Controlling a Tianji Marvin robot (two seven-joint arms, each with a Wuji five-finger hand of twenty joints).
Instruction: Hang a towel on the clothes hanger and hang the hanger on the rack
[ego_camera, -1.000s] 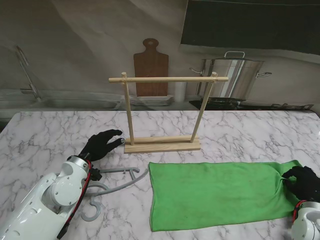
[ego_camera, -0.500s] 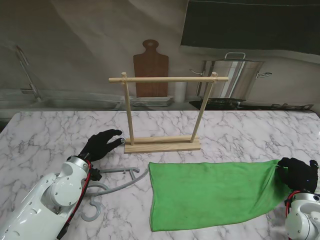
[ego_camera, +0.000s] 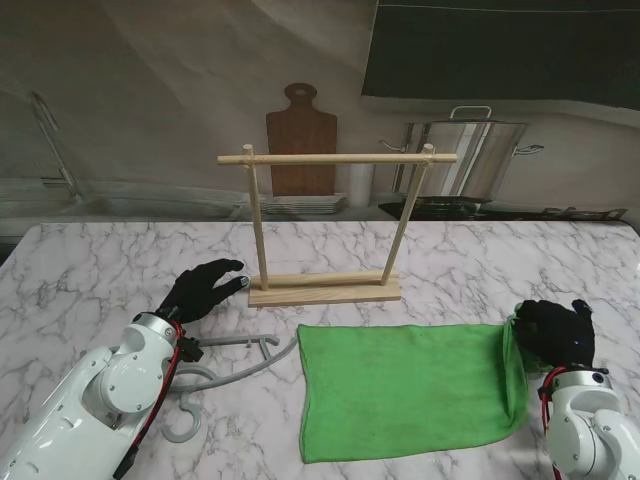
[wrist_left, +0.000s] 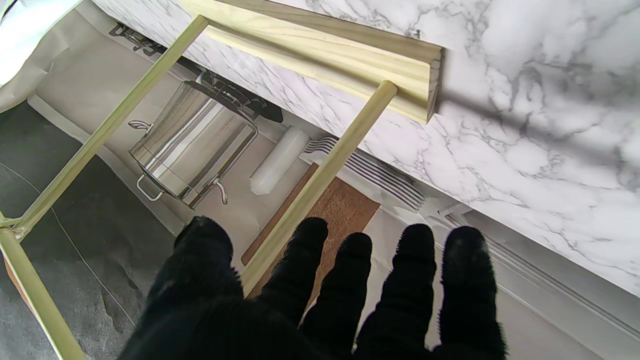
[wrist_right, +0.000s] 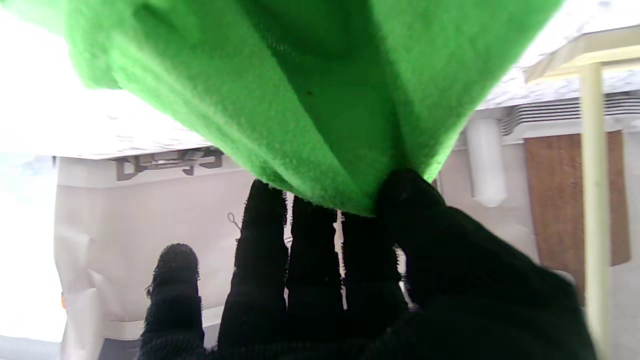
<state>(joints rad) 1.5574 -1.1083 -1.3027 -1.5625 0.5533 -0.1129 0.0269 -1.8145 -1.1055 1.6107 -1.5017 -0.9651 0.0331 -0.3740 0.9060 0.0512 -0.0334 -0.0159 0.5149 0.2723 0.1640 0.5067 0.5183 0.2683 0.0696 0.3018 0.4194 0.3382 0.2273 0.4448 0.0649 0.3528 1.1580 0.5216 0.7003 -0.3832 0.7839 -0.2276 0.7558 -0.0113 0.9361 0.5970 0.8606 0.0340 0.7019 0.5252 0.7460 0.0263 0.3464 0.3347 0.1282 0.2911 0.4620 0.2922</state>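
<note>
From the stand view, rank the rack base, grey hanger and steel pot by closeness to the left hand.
1. Rack base: just right of the left hand.
2. Grey hanger: nearer to me.
3. Steel pot: far right, behind the table.

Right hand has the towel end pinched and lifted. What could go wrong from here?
1. The right hand grips the green towel only at one edge, thumb against fingers; the cloth may slip out as it lifts.
2. The grey hanger lies partly under the left arm, so dragging the towel toward it could bunch the cloth.
3. The left hand hovers open near the wooden rack and could nudge it.
</note>
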